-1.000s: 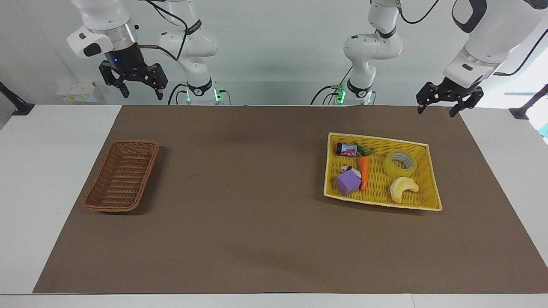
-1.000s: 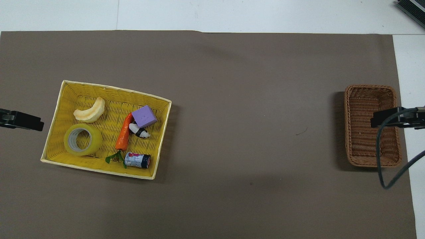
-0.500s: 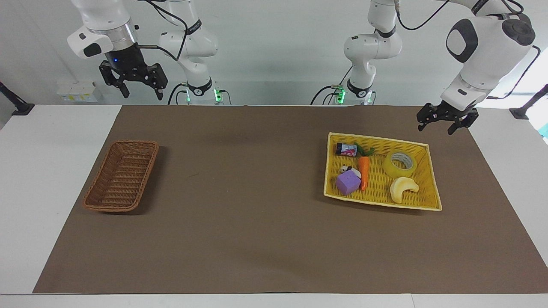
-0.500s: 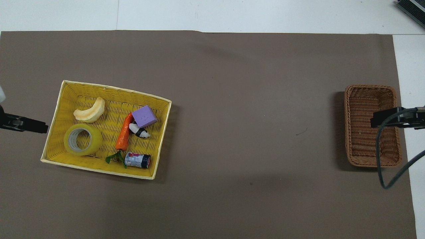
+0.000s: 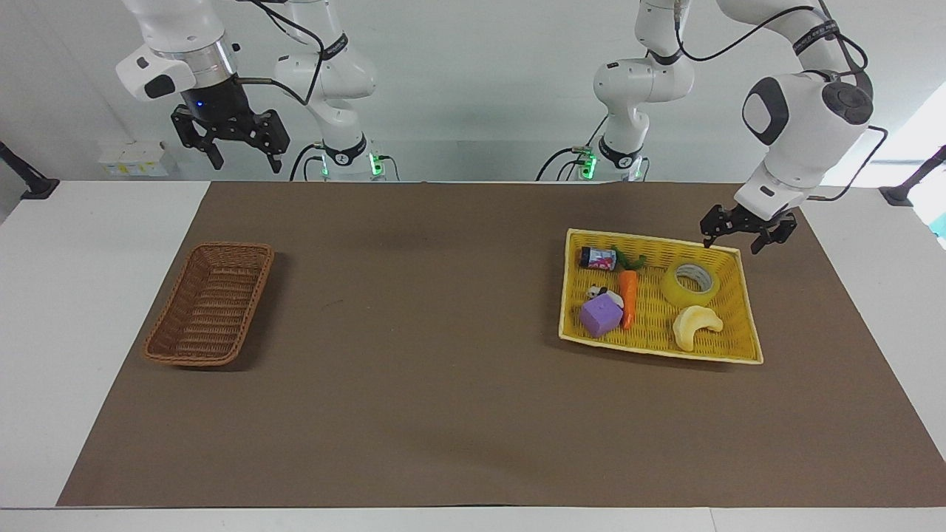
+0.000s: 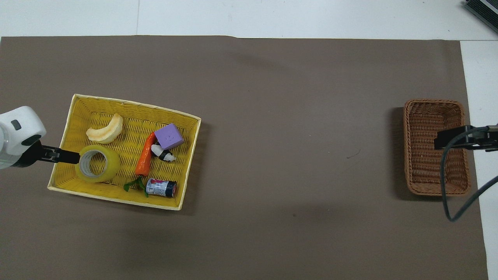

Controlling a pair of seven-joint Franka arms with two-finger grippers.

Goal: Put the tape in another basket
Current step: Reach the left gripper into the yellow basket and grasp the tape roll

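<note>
The tape (image 5: 691,284) lies flat in the yellow tray (image 5: 650,238), in the corner toward the left arm's end and nearer to the robots; it also shows in the overhead view (image 6: 97,164). My left gripper (image 5: 732,244) is open and empty, in the air over that corner's rim, just beside the tape; it also shows in the overhead view (image 6: 64,156). The brown wicker basket (image 5: 209,304) stands empty at the right arm's end of the table, also in the overhead view (image 6: 422,163). My right gripper (image 5: 246,162) is open, held high, and waits over the basket's edge in the overhead view (image 6: 451,139).
The tray (image 6: 132,103) also holds a pale banana toy (image 5: 696,325), a carrot (image 5: 628,295), a purple block (image 5: 600,315), a small black-and-white figure (image 5: 604,293) and a small can (image 5: 599,258). A brown mat (image 5: 443,332) covers the table between tray and basket.
My left gripper has come down and moved toward the tray, from over the mat's corner to over the tray's rim beside the tape. The right arm has not moved.
</note>
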